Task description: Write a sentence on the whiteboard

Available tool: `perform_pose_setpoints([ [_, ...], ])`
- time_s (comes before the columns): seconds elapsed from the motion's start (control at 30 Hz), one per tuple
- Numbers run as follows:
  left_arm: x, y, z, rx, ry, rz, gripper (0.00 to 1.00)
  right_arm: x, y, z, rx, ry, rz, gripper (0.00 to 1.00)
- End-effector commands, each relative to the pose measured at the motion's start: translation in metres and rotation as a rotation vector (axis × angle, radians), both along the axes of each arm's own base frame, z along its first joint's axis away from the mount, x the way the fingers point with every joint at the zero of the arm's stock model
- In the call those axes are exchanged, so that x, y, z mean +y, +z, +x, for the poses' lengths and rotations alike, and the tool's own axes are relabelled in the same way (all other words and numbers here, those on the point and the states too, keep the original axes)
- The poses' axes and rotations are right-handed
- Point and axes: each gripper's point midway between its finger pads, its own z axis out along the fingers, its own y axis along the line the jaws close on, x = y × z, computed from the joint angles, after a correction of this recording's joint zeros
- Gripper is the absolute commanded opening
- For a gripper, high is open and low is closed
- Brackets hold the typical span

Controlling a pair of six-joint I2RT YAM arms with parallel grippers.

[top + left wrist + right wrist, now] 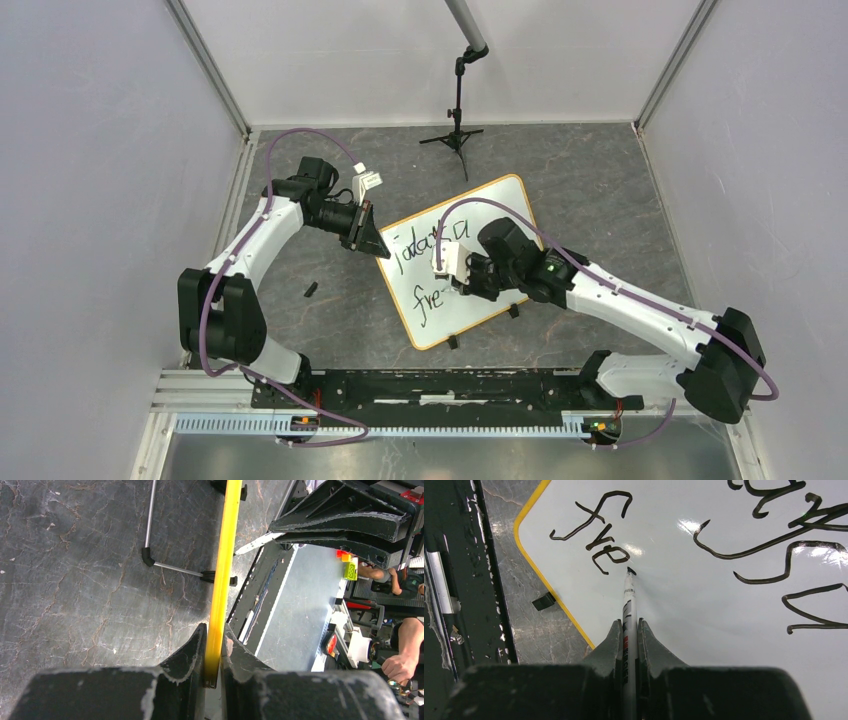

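Whiteboard (445,322) sits askew at the middle of the gray table (330,200). At its left corner the left gripper (375,243) pinches the yellow rim (220,580) between its fingers. Across the white face runs the sentence (425,247) in black script, with "fre" on its lower line. Beside that last letter, the right gripper (629,635) is clamped tight on a marker (629,592), its black tip down at the surface, near the front edge with the black clip feet (453,342).
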Motion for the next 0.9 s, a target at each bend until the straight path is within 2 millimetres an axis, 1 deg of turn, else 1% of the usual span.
perform_pose_setpoints([
  [0.0, 0.004, -0.005, 0.014, -0.096, -0.011, 0.052, 0.02, 0.011, 0.007, 0.007, -0.022, 0.009, 0.037, 0.0],
  [0.13, 0.003, -0.005, 0.015, -0.094, -0.012, 0.051, 0.02, 0.009, 0.001, 0.003, -0.011, 0.021, 0.024, 0.0],
  [0.33, 0.003, -0.007, 0.016, -0.092, -0.013, 0.052, 0.02, 0.001, -0.007, -0.002, -0.012, 0.036, -0.007, 0.0],
  [0.5, 0.003, -0.006, 0.017, -0.088, -0.013, 0.049, 0.02, -0.004, -0.009, -0.006, -0.012, 0.048, -0.018, 0.0],
  [0.63, 0.003, -0.006, 0.016, -0.093, -0.012, 0.052, 0.02, -0.006, -0.012, -0.006, -0.015, 0.044, -0.029, 0.0],
  [0.87, 0.004, -0.007, 0.014, -0.089, -0.018, 0.057, 0.03, -0.014, -0.011, 0.001, -0.036, -0.002, -0.047, 0.0],
])
